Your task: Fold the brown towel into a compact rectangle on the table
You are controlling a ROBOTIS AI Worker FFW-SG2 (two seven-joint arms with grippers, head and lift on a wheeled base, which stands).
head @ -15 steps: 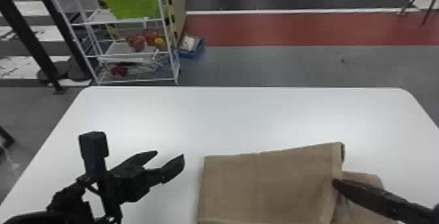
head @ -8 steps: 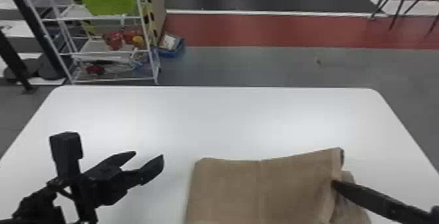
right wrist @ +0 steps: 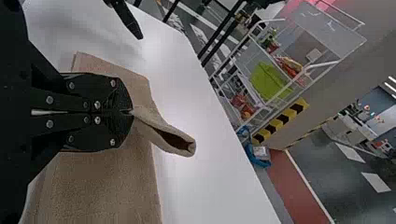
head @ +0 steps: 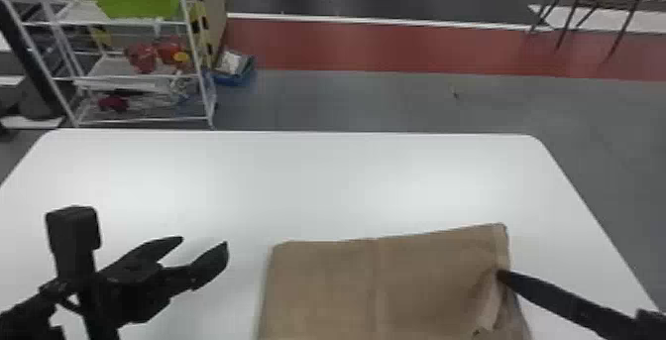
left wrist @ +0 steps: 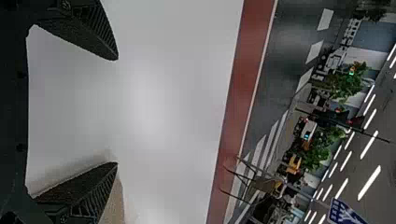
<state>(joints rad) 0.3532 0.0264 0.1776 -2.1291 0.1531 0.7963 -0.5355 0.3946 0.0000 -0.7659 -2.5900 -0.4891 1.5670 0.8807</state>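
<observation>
Jaws of the right gripper [head: 500, 275] pinch the right edge of the brown towel [head: 322, 284], which lies folded on the near part of the white table [head: 297, 180], while those of the left gripper [head: 204, 243] stand wide apart to its left, and a white rack [head: 119, 78] rises beyond.

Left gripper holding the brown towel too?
No, the open black left gripper is off to the left of the brown cloth towel, apart from it over the white table.
</observation>
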